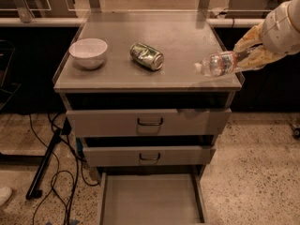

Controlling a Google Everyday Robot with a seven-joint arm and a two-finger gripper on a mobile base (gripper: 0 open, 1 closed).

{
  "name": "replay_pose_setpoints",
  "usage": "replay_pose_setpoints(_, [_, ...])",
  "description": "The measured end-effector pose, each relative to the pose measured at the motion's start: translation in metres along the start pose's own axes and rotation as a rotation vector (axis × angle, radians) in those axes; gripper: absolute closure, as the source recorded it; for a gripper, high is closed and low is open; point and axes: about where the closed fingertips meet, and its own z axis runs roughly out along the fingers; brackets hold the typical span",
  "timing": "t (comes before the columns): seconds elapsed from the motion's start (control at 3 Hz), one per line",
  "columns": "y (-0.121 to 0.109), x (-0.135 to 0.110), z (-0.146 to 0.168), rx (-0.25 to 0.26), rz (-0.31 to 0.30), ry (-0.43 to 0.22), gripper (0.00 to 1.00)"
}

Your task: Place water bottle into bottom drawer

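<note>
Carrying the water bottle (219, 63) sideways, the gripper (247, 56) is hovering over the worktop's (178, 32) front right corner, its fingers seemingly clamping the bottle's base end. The bottom drawer (150, 200) is standing open below, so the next move is calling for clearing the front edge and lowering. A white bowl (88, 52) is sitting near the front left corner with a crushed can (146, 56) beside it, and cables (61, 191) are trailing over the speckled floor (253, 172).

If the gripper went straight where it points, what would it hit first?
The gripper, at the right, points down and left; its water bottle would probably meet the cabinet top on the right side; depth unclear.
</note>
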Motion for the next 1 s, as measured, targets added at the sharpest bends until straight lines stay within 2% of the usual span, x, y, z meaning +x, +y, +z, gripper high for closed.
replay_pose_setpoints(0.67, [0.059, -0.005, -0.015, -0.052, 0.099, 0.033, 1.0])
replay_pose_setpoints(1.0, [0.086, -0.014, -0.016, -0.082, 0.126, 0.033, 1.0])
